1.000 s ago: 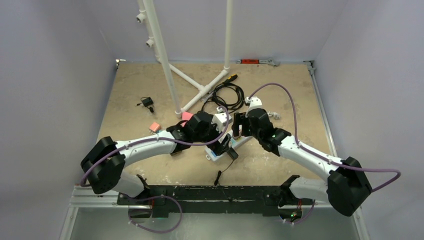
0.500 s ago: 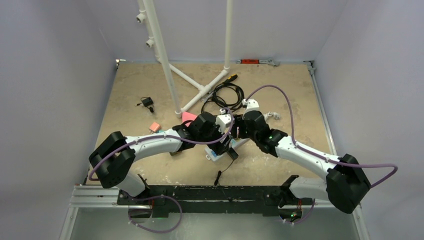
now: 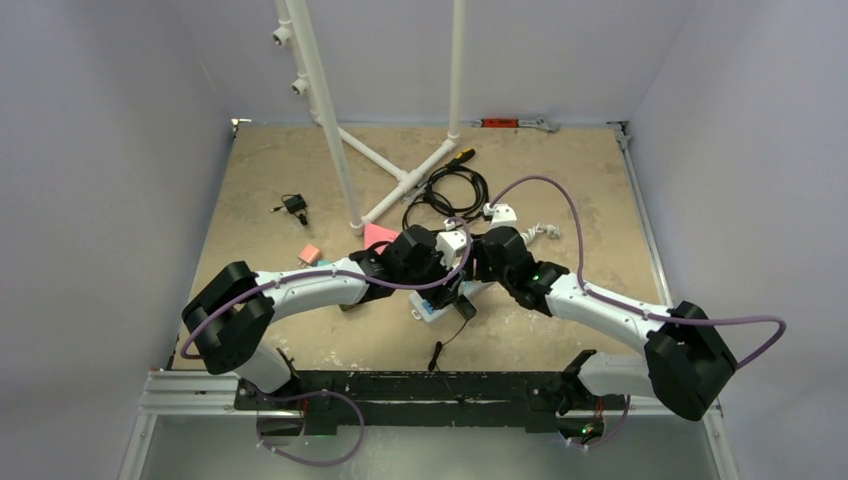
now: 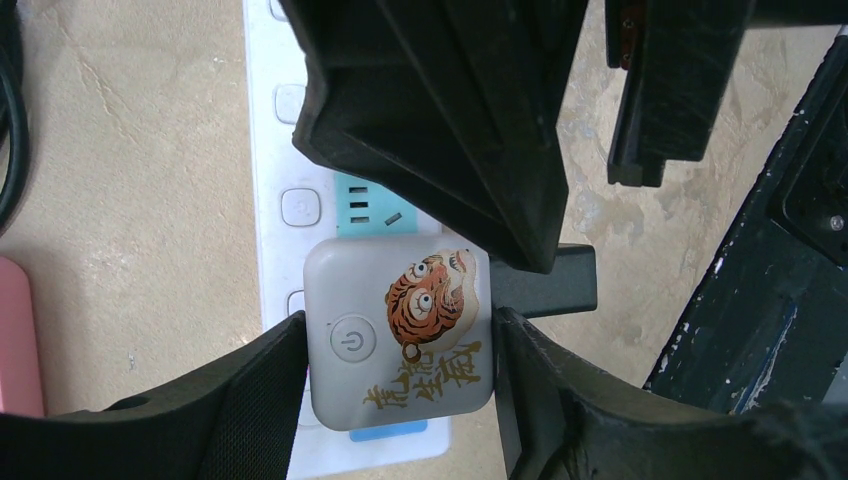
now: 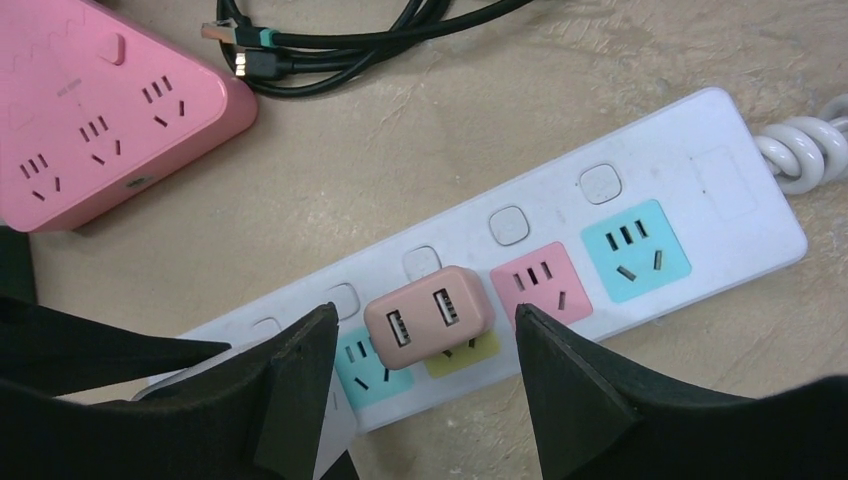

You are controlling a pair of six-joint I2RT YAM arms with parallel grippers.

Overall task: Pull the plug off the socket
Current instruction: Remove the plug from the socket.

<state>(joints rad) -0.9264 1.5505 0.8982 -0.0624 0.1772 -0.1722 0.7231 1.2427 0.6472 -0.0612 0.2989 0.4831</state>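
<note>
A grey square plug (image 4: 400, 340) with a tiger picture and a power button sits in the end socket of the white power strip (image 4: 270, 150). My left gripper (image 4: 398, 345) is shut on it, one finger against each side. A black connector (image 4: 548, 285) sticks out of the plug's right side. Further along the strip (image 5: 660, 160) a pink USB adapter (image 5: 430, 318) is plugged in. My right gripper (image 5: 422, 330) stands open astride the adapter, a gap on each side. From above, both grippers (image 3: 452, 290) (image 3: 478, 268) meet over the strip (image 3: 428, 310).
A pink triangular socket block (image 5: 90, 120) and black cables (image 5: 380, 35) lie just beyond the strip, whose coiled white cord (image 5: 805, 150) leaves at the right. A white pipe frame (image 3: 350, 170), a pink block (image 3: 310, 255) and a small black item (image 3: 293, 205) stand further back.
My left jaws have closed in onto the tiger plug. The right arm has come down and leftward over the strip, its jaws a little narrower.
</note>
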